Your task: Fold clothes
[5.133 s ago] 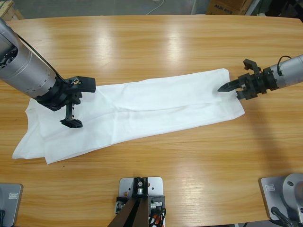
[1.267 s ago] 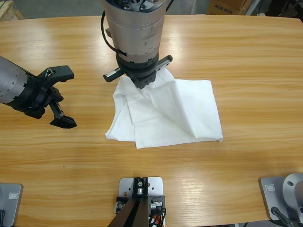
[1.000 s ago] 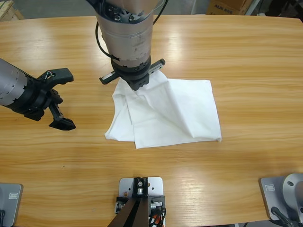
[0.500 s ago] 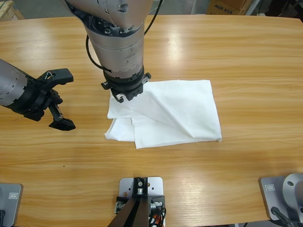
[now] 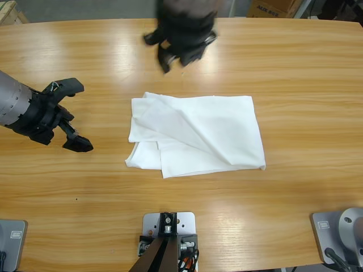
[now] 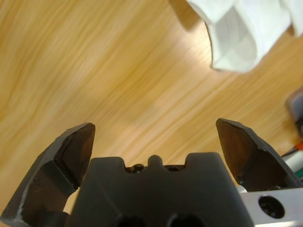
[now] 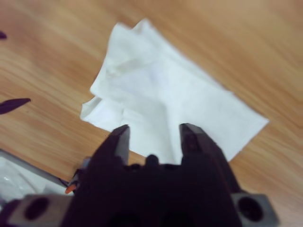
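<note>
Seemingly most folding is done: from above, the T-shirt point(image 5: 198, 133) lies as a rumpled rectangle mid-surface point(image 5: 295, 68), its left edge uneven. Left wrist view: the left hand point(image 6: 156, 142) gapes wide, empty, near the cloth. Right wrist view: the right hand point(image 7: 154, 135) hangs above, apart, empty.

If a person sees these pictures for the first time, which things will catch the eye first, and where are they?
The white T-shirt stands out first: it lies folded into a rough rectangle at the middle of the wooden table, its left edge rumpled. Above it, near the table's far edge, hangs the right gripper, empty with its jaws apart. The left gripper waits open at the left, apart from the cloth.
</note>
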`<state>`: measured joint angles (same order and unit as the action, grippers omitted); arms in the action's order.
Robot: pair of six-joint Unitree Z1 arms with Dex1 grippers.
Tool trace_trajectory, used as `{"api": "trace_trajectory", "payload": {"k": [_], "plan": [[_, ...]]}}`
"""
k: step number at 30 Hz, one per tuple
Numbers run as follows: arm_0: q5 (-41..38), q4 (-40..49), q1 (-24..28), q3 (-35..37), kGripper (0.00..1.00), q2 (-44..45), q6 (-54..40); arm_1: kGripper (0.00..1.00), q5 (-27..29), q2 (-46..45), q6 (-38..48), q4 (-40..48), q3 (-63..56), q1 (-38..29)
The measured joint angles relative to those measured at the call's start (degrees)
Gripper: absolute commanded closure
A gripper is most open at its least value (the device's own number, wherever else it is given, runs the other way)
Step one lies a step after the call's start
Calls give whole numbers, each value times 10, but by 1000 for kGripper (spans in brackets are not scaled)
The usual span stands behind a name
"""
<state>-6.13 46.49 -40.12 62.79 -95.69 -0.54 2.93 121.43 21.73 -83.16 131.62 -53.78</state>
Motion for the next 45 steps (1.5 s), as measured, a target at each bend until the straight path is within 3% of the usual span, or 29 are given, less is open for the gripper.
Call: {"api": "trace_trajectory", "payload": {"k": [4, 8, 13, 20, 33, 45], "plan": [[-40, -10, 7, 0, 9, 2, 63, 1000, -66, -78, -8, 132, -180, 66], [-64, -25, 7, -6, 13, 2, 124, 1000, -179, -134, -10, 308, -400, 151], [-67, -40, 8, -8, 9, 2, 186, 1000, -250, -142, -2, 443, -526, 172], [-72, -42, 8, -11, 9, 3, 269, 1000, -262, -113, 15, 510, -541, 173], [-73, -42, 8, -24, 9, 3, 282, 1000, -262, -48, 24, 561, -565, 170], [-75, -42, 8, -29, 9, 3, 282, 1000, -262, -41, 56, 597, -593, 97]]}}
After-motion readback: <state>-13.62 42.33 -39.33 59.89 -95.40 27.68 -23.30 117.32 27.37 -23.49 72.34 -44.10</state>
